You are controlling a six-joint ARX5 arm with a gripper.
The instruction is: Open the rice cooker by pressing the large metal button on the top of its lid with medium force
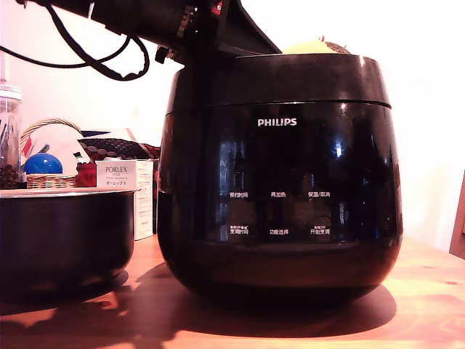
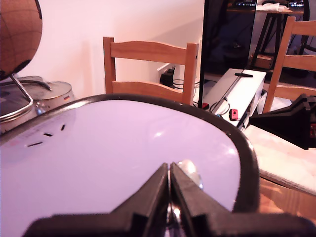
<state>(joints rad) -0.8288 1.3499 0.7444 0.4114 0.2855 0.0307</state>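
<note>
The rice cooker (image 1: 280, 182) is a large glossy black body with a white PHILIPS logo, standing on the wooden table. Its lid (image 1: 276, 76) sits down flat on the body. In the wrist view the lid (image 2: 123, 148) fills the lower frame, glaring pale under the light. The metal button (image 2: 190, 170) shows as a small shiny dome on the lid top. My gripper (image 2: 169, 168) is shut with nothing held, its fingertips pressed together right at the button's edge. In the exterior view the black arm (image 1: 167, 22) reaches in from the upper left to the lid top; the fingertips are hidden there.
A low wide black pot (image 1: 65, 233) stands at the exterior view's left, with a PORLEX box (image 1: 120, 174) and a basket holding a blue ball (image 1: 43, 163) behind it. The wrist view shows a wooden chair (image 2: 148, 64), a globe (image 2: 17, 34) and a steel pot (image 2: 44, 94) beyond the lid.
</note>
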